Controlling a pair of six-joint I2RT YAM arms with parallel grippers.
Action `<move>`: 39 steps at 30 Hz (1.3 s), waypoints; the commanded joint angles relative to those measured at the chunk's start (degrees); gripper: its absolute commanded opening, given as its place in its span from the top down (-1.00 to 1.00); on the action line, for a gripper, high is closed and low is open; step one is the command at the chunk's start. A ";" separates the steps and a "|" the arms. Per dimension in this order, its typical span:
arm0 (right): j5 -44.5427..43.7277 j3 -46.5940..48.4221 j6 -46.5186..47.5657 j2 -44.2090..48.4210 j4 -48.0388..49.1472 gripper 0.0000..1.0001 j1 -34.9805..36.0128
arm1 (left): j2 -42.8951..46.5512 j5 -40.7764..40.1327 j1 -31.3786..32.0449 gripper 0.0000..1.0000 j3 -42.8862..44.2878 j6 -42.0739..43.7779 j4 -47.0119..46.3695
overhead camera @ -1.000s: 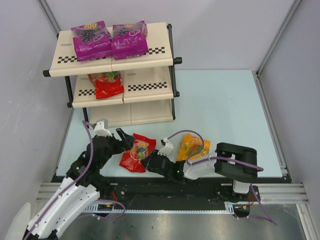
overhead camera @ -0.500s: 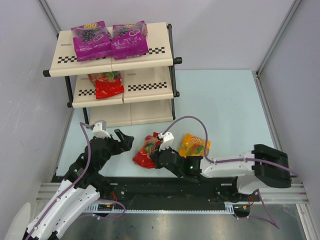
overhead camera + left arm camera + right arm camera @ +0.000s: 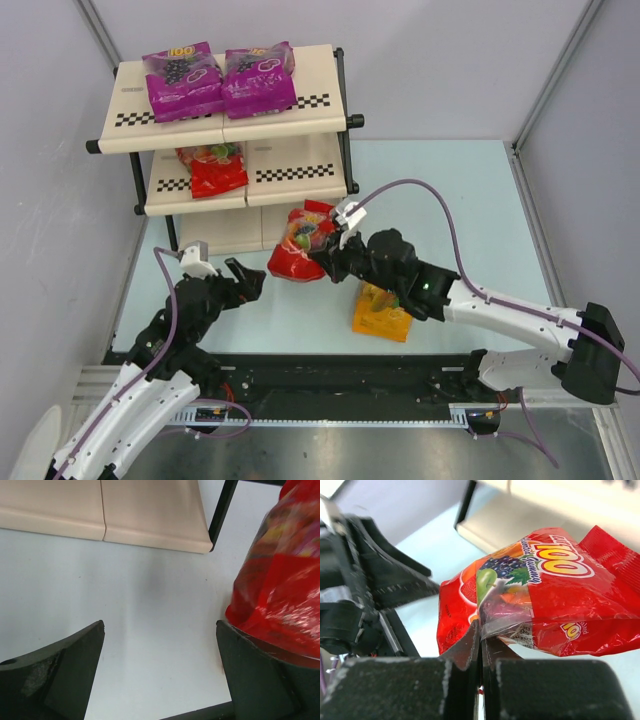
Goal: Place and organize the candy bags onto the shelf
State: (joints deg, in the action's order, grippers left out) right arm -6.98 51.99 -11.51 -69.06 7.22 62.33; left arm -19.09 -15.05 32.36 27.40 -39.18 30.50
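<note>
My right gripper is shut on the edge of a red candy bag, which hangs above the table just in front of the shelf's lowest board. The same bag fills the right of the left wrist view. An orange-yellow candy bag lies flat on the table under the right arm. Two magenta-purple bags sit on the top tier and a red one on the middle tier's left. My left gripper stands open over bare table, left of the held bag.
The shelf's black post and bottom board are just beyond the left gripper. Grey walls close in on the left, back and right. The left arm is close beside the held bag in the right wrist view.
The right gripper shut on the red bag, lifted it off the table and carried it up toward the shelf. The orange-yellow bag is partly covered by the right arm. The left gripper hardly moved, still open.
</note>
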 commanded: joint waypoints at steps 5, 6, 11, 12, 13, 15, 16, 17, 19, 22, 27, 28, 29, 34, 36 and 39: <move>19.63 14.88 9.05 -2.48 8.42 1.00 -8.79 | 0.46 1.07 0.25 -0.95 -0.94 0.15 -5.45; 20.68 15.68 9.05 -3.44 8.59 1.00 -9.23 | 0.55 1.07 0.25 -0.95 -0.86 0.24 -5.71; 26.92 20.08 8.78 -8.10 10.88 1.00 -13.62 | -0.07 0.81 0.25 -0.95 -0.85 1.47 -7.12; 27.98 21.56 8.35 -9.07 11.32 1.00 -14.76 | -0.42 0.90 0.25 -0.95 -0.94 1.56 -7.38; 30.43 22.36 7.56 -11.43 12.19 1.00 -15.56 | -0.59 0.99 0.25 -0.95 -1.03 1.82 -8.08; 33.07 25.25 7.20 -13.72 12.81 1.00 -17.66 | -1.38 1.51 0.25 -0.95 -1.47 2.26 -9.14; 34.91 26.40 7.29 -16.26 12.73 1.00 -18.11 | -1.47 1.69 0.25 -0.95 -1.64 2.61 -10.28; 35.72 27.80 7.72 -17.50 12.47 1.00 -18.55 | -1.82 1.86 0.25 -0.95 -1.82 2.79 -10.81; 37.56 31.40 8.43 -19.88 11.59 1.00 -19.34 | -2.61 2.22 0.25 -0.95 -2.43 3.49 -12.48; 38.62 36.32 10.36 -23.75 9.23 1.00 -20.05 | -4.19 2.48 0.25 -0.95 -2.61 4.54 -14.23; 39.15 41.87 13.52 -28.32 6.31 1.00 -20.49 | -6.48 3.18 0.25 -0.95 -2.35 5.78 -16.96; 39.24 42.58 13.79 -28.85 5.79 1.00 -20.84 | -6.83 3.44 0.25 -0.95 -2.44 6.04 -17.23; 39.33 43.98 13.97 -29.29 5.44 1.00 -20.93 | -7.10 3.62 0.25 -0.95 -2.44 6.22 -17.66; 38.45 45.48 16.25 -31.40 4.64 1.00 -21.89 | -8.15 4.41 0.25 -0.96 -2.96 6.66 -19.34; 37.14 45.57 17.22 -31.84 4.55 1.00 -22.16 | -8.59 4.85 0.25 -0.96 -3.14 6.75 -19.86; 35.82 46.36 19.24 -33.16 4.29 1.00 -22.42 | -8.59 5.55 0.25 -0.96 -3.40 7.10 -20.57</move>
State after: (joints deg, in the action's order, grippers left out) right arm 30.63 93.36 3.51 -101.49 5.78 40.60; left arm -27.46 -11.27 32.36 24.82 -33.80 13.61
